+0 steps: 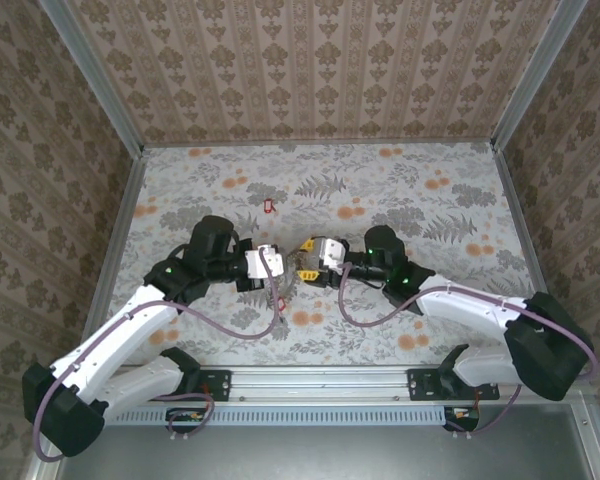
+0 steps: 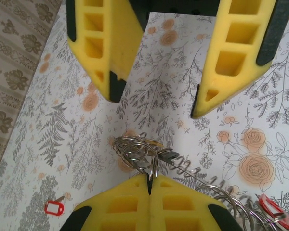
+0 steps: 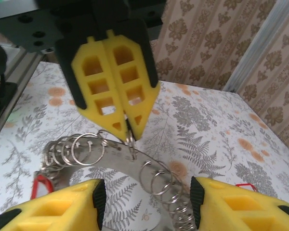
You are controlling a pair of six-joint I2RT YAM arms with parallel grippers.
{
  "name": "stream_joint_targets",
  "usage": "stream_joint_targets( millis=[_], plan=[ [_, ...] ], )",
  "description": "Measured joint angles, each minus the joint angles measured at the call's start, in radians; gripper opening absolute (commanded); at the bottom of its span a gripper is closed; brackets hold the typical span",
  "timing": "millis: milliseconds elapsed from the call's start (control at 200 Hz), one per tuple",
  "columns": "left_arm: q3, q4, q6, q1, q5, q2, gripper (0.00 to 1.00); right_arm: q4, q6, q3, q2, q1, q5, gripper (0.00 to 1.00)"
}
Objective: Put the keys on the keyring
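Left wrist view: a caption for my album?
Left gripper shut on a small silver wire loop of the metal keyring; open right gripper opposite.

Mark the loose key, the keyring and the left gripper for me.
loose key [image 2: 54, 208], left wrist view, on its red head.
keyring [image 3: 113, 162], right wrist view, on its flat band.
left gripper [image 3: 129, 129], right wrist view, between its closed fingertips.

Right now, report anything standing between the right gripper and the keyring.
Nothing visible does. The right gripper is open and faces the keyring directly, which hangs just ahead of its fingertips. The left gripper is shut on the keyring's far side, not in between.
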Motion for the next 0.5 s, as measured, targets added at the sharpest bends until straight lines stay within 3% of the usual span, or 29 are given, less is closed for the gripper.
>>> stream_joint_targets(
  millis=[160,500],
  plan=[
    [0.000,0.000,-0.020,0.058,0.016,-0.042,0.00,0.029,0.015,0.056,0.068,-0.002,-0.024,0.48],
    [0.000,-0.011,-0.032,0.069,0.072,-0.055,0.00,-0.032,-0.018,0.196,0.160,0.047,-0.086,0.34]
  ],
)
